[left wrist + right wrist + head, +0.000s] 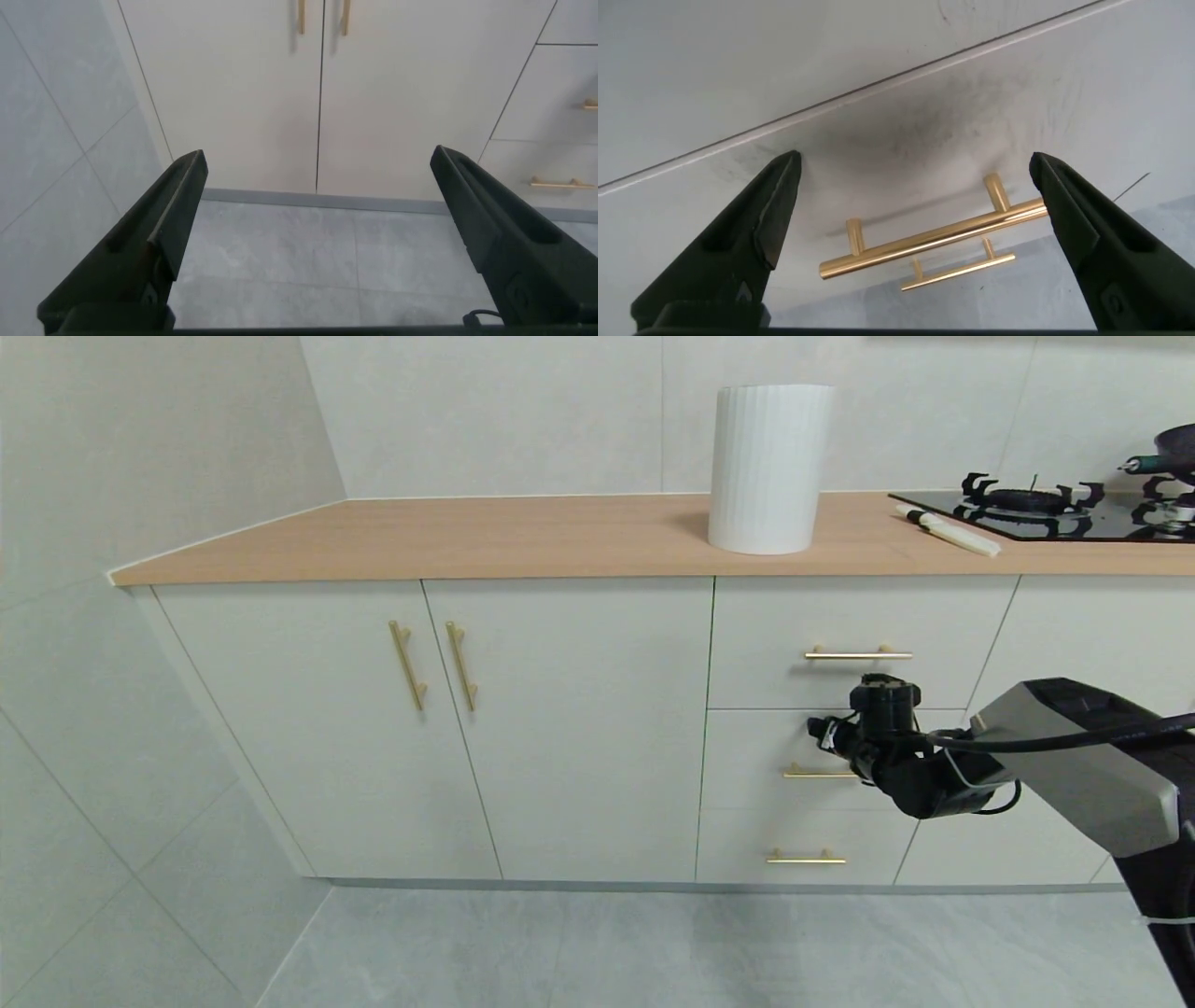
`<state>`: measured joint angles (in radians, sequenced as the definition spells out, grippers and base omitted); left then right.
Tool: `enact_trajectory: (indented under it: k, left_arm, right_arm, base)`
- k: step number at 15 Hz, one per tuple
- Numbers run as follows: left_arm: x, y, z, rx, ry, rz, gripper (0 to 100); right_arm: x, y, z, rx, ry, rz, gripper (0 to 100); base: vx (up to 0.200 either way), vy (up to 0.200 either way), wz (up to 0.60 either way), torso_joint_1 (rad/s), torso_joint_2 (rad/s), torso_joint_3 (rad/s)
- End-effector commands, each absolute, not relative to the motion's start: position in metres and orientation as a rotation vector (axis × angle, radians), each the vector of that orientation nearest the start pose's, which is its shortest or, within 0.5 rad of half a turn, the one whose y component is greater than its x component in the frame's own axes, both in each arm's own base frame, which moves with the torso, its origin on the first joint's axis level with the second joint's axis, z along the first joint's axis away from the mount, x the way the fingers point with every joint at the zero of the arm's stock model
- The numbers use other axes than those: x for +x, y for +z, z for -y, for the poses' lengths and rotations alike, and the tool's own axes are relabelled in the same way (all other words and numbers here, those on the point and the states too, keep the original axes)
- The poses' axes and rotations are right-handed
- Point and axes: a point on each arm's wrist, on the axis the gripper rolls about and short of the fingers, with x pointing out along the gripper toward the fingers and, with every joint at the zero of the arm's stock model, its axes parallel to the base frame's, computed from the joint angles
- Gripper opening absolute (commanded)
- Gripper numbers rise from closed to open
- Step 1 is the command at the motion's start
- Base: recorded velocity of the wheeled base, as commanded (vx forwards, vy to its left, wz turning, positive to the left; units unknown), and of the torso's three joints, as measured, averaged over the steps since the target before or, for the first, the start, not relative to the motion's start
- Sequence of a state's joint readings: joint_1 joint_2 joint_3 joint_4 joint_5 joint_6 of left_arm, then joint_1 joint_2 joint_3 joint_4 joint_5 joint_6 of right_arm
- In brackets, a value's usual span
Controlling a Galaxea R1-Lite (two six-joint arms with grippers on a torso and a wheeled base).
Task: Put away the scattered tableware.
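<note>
Right hand (pixel 823 732): fingers apart, empty, held below the canister (pixel 768 469), with the middle drawer handle (pixel 938 238) lined up between its fingers. Left hand (pixel 318 168): fingers apart, empty, low over the floor (pixel 318 252), down-left of the canister. A pale utensil (pixel 948 530) lies on the table (pixel 467 537), right of the canister.

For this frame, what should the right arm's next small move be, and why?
Probably ease the right gripper forward until its open jaws straddle the middle drawer handle, then close on it. The jaws stand open, short of the gold bar and gripping nothing, so the handle is not yet held for a pull.
</note>
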<state>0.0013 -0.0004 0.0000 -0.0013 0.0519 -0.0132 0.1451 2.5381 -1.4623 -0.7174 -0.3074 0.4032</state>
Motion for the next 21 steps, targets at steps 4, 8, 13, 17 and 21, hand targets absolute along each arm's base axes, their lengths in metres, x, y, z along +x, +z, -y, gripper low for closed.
enact_trajectory:
  k: [4,8,13,17,21]
  left_arm:
    - [-0.023,0.076,-0.001,-0.014,0.054,0.002,100]
    - [-0.023,0.076,-0.001,-0.014,0.054,0.002,100]
    - [-0.023,0.076,-0.001,-0.014,0.054,0.002,100]
    - [-0.023,0.076,-0.001,-0.014,0.054,0.002,100]
    - [-0.023,0.076,-0.001,-0.014,0.054,0.002,100]
  right_arm:
    - [0.422,0.073,-0.058,0.300,-0.219,-0.367,100]
    - [0.286,0.179,-0.038,0.216,-0.153,-0.217,100]
    - [0.121,0.207,-0.011,0.100,-0.170,0.038,100]
    - [0.038,0.185,0.005,0.052,-0.264,0.104,100]
    - [-0.021,0.153,0.009,0.004,-0.269,0.120,100]
  base:
    - [0.000,0.000,0.00,0.000,0.00,0.000]
    - [0.000,0.000,0.00,0.000,0.00,0.000]
    - [0.000,0.000,0.00,0.000,0.00,0.000]
    - [0.000,0.000,0.00,0.000,0.00,0.000]
    - [0.000,0.000,0.00,0.000,0.00,0.000]
